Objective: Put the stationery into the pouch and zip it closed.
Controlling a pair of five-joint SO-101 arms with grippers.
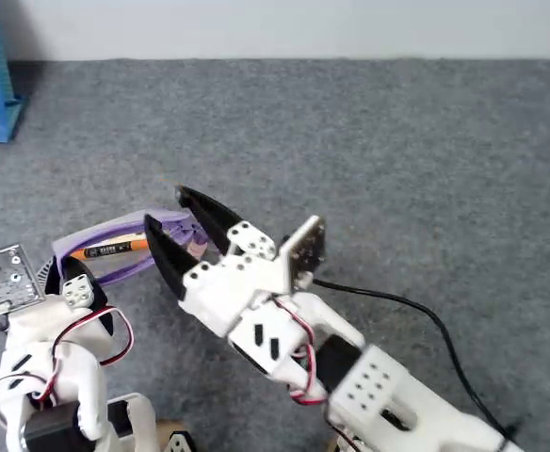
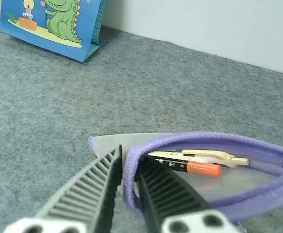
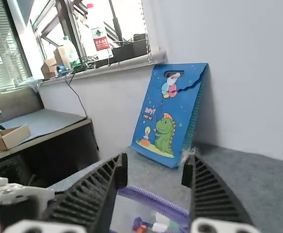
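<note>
**Pouch** (image 1: 115, 231): clear body with a purple zip border, held up by the left tool at left centre of the high view, above the grey tabletop (image 1: 397, 141). The zip is open, and the border stands up in a loop across the lower half of the left wrist view.

**Contents:** an orange-capped marker (image 2: 190, 166) and a cream pen (image 2: 214, 155), side by side and touching, both inside the pouch. The marker also appears as an orange and black bar in the high view.

**Left tool** (image 2: 128, 182): at the bottom centre of its own view, with both ribbed fingers pressed together on the purple zip border at the pouch's end.

**Right tool** (image 1: 162, 205): black fingers partly open and holding nothing. In the high view their tips are over the pouch's right end. In the right wrist view the purple border shows low in the frame between the fingers.

**Gift bag** (image 2: 54, 24): blue with a dinosaur print, standing upright in the upper left corner by the wall, well apart from the pouch.
</note>
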